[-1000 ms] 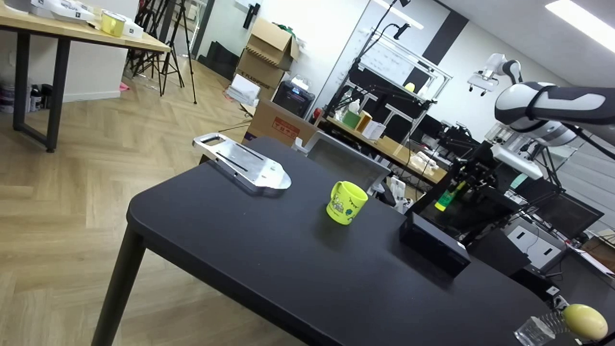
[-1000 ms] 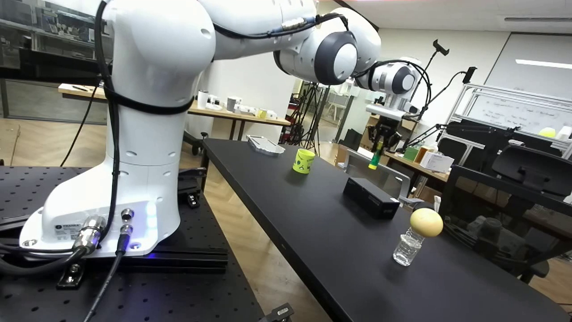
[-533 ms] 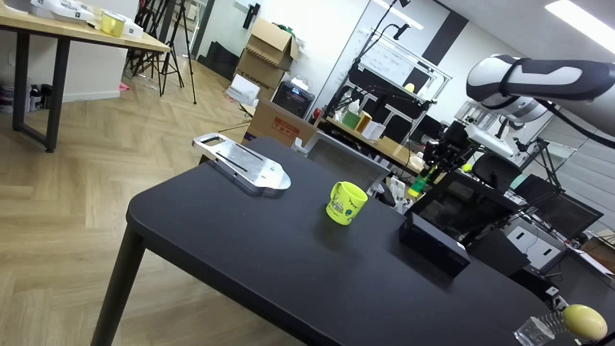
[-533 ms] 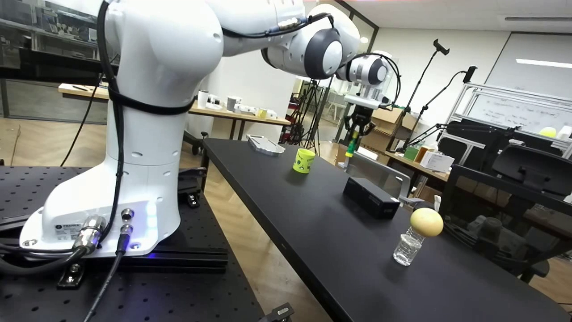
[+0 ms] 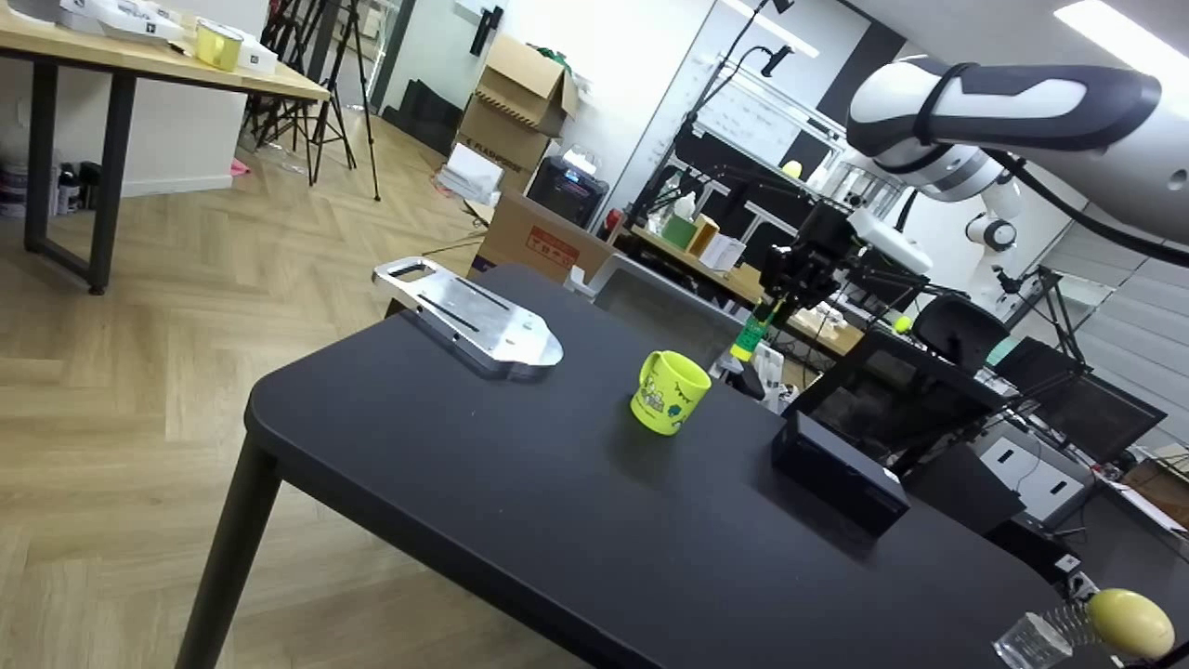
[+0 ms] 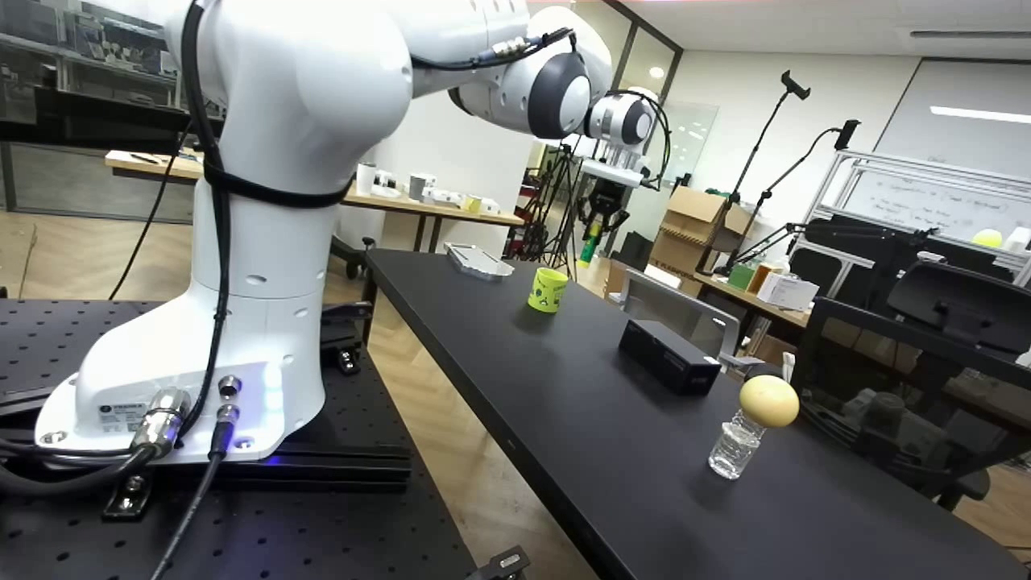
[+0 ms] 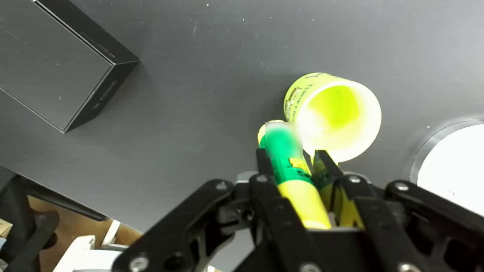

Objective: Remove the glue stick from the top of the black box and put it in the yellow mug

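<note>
My gripper (image 5: pixel 776 302) is shut on the glue stick (image 5: pixel 749 337), a short green stick with a yellow part, and holds it tilted in the air. The gripper (image 6: pixel 600 224) and the glue stick (image 6: pixel 589 248) also show high beyond the mug. The yellow mug (image 5: pixel 664 400) stands upright on the table in both exterior views (image 6: pixel 547 294). In the wrist view the glue stick (image 7: pixel 302 202) lies between the fingers (image 7: pixel 293 153), its tip beside the open mug (image 7: pixel 336 113). The black box (image 5: pixel 841 469) sits apart from the mug, with nothing seen on it (image 6: pixel 668 354), (image 7: pixel 64 64).
A flat metal plate (image 5: pixel 469 311) lies at the table's end past the mug. A yellow ball (image 6: pixel 768 400) sits on a clear jar (image 6: pixel 734 443) in front of the box. A grey chair (image 5: pixel 664 311) stands against the table. A white round shape (image 7: pixel 453 170) shows at the wrist view's right.
The gripper has carried the glue stick leftward in both exterior views, from near the black box toward the mug. The mug, box and other table objects have not moved.
</note>
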You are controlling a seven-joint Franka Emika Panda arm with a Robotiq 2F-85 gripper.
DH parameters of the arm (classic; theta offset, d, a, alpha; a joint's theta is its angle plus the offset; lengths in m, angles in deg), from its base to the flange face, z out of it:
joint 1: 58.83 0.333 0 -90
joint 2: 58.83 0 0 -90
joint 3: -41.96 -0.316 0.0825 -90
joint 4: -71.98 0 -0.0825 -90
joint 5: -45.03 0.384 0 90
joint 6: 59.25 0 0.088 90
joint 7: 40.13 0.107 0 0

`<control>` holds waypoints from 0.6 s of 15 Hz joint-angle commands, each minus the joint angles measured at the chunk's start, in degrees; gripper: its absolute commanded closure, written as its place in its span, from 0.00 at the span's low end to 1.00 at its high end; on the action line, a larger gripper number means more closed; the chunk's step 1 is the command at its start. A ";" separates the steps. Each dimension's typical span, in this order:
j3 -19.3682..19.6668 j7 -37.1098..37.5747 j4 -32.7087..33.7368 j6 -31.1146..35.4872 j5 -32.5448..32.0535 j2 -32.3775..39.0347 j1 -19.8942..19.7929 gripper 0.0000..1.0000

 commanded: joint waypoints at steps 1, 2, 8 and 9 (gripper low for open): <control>-1.15 -2.85 -1.16 -3.11 0.50 -0.92 0.42 0.92; -1.37 -3.66 -1.31 -3.76 0.59 -0.90 0.63 0.92; -3.31 -8.00 -2.83 -4.00 0.84 -0.71 0.63 0.92; -3.65 -8.71 -3.15 -3.53 1.06 -0.66 0.49 0.92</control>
